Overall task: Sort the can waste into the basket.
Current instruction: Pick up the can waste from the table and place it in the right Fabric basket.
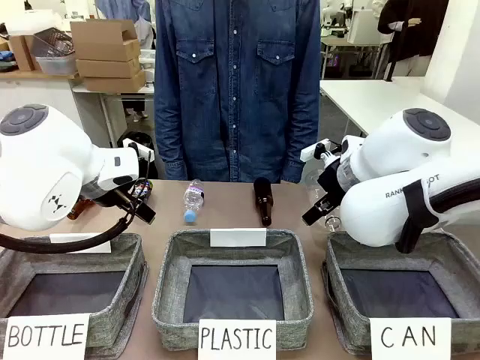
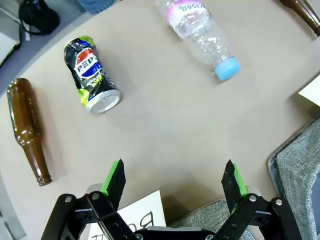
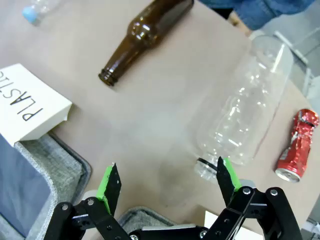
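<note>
While the CAN basket (image 1: pixel 334 289) sits empty nearest and both arms' jaws hang wide with nothing held, the right jaws should straddle the dented red can (image 3: pixel 296 145) crosswise. The dark can (image 2: pixel 90 75) lies farther out on the worktop (image 2: pixel 165 115).

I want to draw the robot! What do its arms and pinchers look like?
The left arm and right arm are chunky, rounded, glossy white, with grey round caps, black cables and dark lettering on the right one. The left gripper and right gripper are black, each with two fingers tipped by bright green pads.
</note>
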Robot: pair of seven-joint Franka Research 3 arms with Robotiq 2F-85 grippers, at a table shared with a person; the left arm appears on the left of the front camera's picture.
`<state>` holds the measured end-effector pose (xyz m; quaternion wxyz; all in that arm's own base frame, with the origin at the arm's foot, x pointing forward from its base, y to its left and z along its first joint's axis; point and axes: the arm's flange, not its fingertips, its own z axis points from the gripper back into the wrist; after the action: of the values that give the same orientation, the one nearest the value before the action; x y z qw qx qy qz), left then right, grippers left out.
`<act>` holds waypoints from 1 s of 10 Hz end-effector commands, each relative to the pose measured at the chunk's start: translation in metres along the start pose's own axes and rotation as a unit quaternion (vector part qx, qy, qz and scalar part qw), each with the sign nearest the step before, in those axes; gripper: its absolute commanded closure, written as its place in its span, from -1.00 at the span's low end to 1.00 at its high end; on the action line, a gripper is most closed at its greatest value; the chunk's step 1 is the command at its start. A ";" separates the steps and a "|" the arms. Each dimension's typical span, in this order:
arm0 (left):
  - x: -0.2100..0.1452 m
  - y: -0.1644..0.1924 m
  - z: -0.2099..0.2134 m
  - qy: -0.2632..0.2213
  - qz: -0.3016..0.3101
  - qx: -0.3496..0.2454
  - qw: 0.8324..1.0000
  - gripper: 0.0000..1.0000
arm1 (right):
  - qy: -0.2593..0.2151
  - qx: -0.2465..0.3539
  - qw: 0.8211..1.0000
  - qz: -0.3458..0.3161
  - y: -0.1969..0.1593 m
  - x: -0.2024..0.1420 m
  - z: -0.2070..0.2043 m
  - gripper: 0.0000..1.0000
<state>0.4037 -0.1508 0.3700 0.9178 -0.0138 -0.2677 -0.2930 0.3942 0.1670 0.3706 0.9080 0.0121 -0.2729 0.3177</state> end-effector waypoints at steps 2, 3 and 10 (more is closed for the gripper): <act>0.000 0.000 0.000 0.000 0.000 0.000 1.000 -1.00 | 0.000 0.000 1.000 0.000 0.000 0.000 0.000 -1.00; 0.000 0.000 0.000 0.000 0.000 0.000 1.000 -1.00 | 0.000 0.000 1.000 0.000 0.000 0.000 0.000 -1.00; 0.000 0.000 0.000 0.000 0.000 0.000 1.000 -1.00 | 0.000 0.000 1.000 0.000 0.000 0.000 0.000 -1.00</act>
<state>0.4037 -0.1508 0.3700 0.9178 -0.0138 -0.2677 -0.2929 0.3942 0.1671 0.3706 0.9079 0.0119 -0.2729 0.3179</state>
